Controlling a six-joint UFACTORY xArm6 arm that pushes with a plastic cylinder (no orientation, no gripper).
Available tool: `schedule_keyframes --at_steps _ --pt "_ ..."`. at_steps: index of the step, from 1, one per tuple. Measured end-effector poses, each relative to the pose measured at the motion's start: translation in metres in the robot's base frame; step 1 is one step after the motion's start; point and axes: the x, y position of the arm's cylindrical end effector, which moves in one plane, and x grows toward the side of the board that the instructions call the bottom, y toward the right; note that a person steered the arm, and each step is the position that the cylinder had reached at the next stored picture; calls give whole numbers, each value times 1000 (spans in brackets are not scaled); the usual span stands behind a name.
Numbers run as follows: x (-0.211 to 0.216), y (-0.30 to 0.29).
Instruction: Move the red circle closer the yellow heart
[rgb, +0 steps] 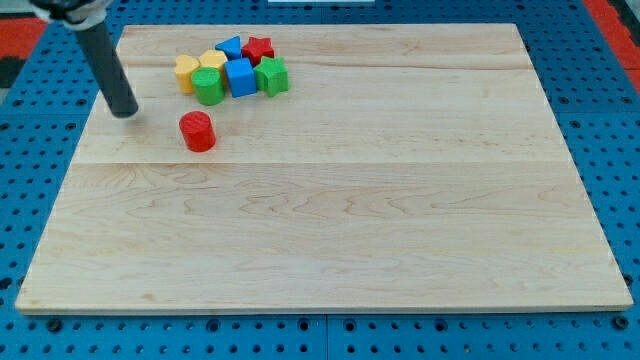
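Wood makes up the big board (330, 200), and it lies flat on a blue table with rows of little holes (610, 120). Near the view's top left sits a tight bunch of blocks: a yellow heart (186, 72), a yellow block (212, 60), a blue triangle (230, 46), a red star (258, 48), a green circle (209, 86), a blue cube (240, 77) and a green block (272, 76). The red circle (198, 131) stands alone just below the bunch. The rod is bare and holds nothing. My tip (124, 112) rests on the board left of the red circle, not touching it.
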Motion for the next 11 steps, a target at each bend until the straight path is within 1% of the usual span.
schedule_keyframes --at_steps 2,4,5,6,7,8,9,10,11 --pt "66 4" --pt "78 65" --pt "78 101" --pt "59 117" --pt "41 112" --pt "37 86" --pt "21 69" --pt "6 61" --pt "5 62"
